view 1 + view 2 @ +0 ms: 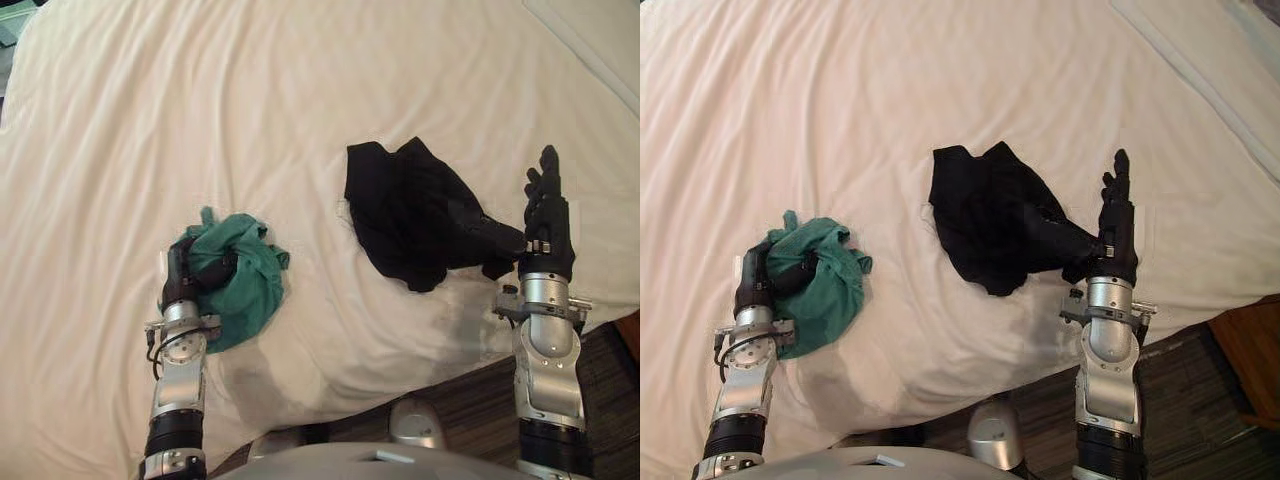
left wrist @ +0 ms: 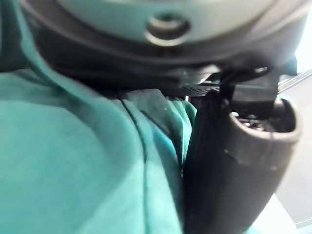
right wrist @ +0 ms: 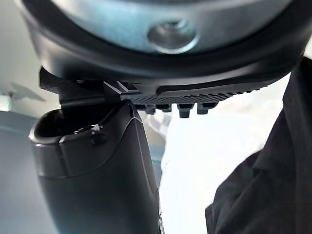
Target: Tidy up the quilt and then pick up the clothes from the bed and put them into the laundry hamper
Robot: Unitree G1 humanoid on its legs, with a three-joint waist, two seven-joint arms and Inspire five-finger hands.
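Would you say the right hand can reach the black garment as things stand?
Probably yes: the right hand, open, stands beside the black garment, whose edge seems to touch it; nothing lies between.

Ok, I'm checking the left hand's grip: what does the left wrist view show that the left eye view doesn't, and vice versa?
Left wrist view: the thumb tight against folds of the green cloth, close up. Left eye view: the black garment on the white quilt, the right hand open at its edge. Both: the left hand curled round the green cloth.
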